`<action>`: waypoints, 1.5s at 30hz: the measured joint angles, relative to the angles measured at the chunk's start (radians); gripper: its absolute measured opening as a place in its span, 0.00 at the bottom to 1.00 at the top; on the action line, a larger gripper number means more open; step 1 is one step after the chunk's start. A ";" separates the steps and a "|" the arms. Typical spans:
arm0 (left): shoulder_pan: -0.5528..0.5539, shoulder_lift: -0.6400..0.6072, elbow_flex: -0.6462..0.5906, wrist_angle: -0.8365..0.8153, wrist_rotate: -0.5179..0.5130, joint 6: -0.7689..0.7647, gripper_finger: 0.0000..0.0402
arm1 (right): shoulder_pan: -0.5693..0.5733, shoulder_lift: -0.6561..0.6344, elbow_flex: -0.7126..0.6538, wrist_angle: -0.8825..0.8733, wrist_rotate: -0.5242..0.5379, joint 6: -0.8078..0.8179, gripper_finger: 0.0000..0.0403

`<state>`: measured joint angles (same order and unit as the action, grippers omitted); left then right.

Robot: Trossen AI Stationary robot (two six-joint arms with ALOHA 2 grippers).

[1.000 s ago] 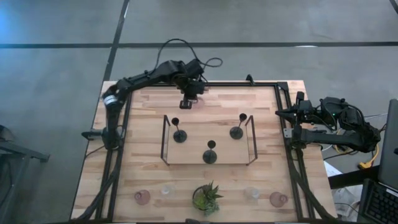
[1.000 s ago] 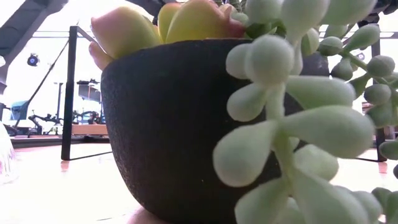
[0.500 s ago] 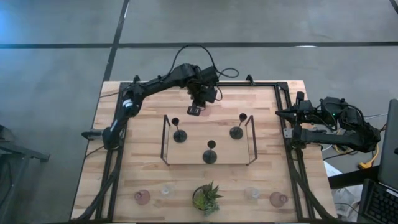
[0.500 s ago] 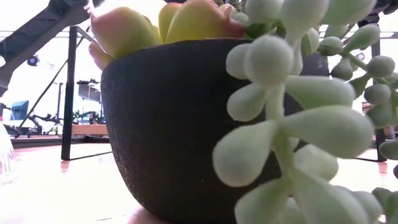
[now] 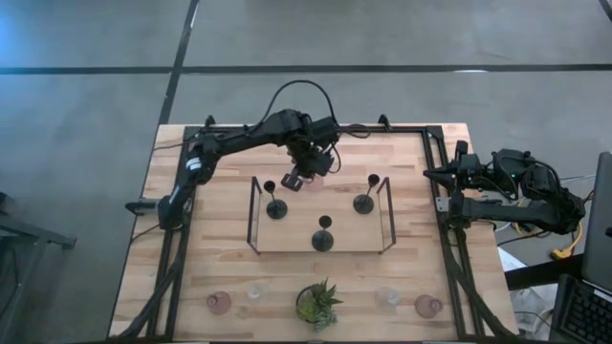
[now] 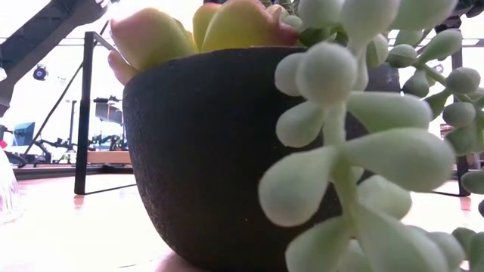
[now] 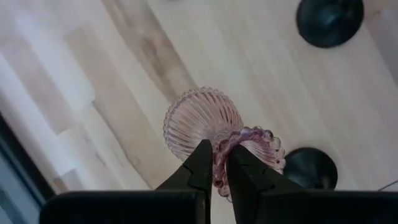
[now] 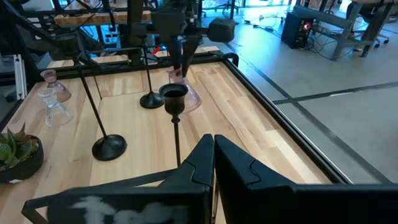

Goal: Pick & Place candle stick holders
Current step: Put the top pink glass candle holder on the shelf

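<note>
My left gripper point(image 5: 304, 178) is shut on a squat pink glass holder point(image 7: 205, 118) over the far edge of the wire-framed wooden tray point(image 5: 287, 241). Three black stemmed holders point(image 5: 275, 206) point(image 5: 364, 200) point(image 5: 323, 238) stand on their round bases on the tray. Two pink holders point(image 5: 219, 303) point(image 5: 427, 306) and two clear ones point(image 5: 255, 292) point(image 5: 386, 296) stand along the table's near edge. My right gripper point(image 8: 213, 149) is shut and empty at the table's right edge. My left gripper pinches the pink holder's beaded rim point(image 7: 244, 134) between its two fingers point(image 7: 200, 163), coming from above and pointing down. The holder hangs tilted below the fingers, its ribbed body point(image 7: 200, 116) turned away. I cannot tell whether it touches the tray.
A potted plant point(image 5: 317, 304) stands at the middle of the near edge and fills the low view point(image 6: 212, 151). The tray's black wire frames point(image 5: 254, 212) point(image 5: 386, 212) rise at its left and right ends. A black rail point(image 5: 411, 130) runs along the table's far edge.
My left gripper has gone from near the table's far edge toward the right and the near side, carrying the pink holder, and now hangs over the tray's far edge between two black holders.
</note>
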<state>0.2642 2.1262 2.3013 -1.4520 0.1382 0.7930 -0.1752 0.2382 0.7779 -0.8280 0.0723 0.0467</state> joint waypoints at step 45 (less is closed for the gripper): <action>-0.048 0.037 -0.161 0.168 0.132 0.083 0.10 | 0.000 0.000 0.000 0.000 0.000 -0.001 0.02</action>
<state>0.2161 2.1628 2.1399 -1.2839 0.2699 0.8763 -0.1753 0.2382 0.7778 -0.8280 0.0725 0.0460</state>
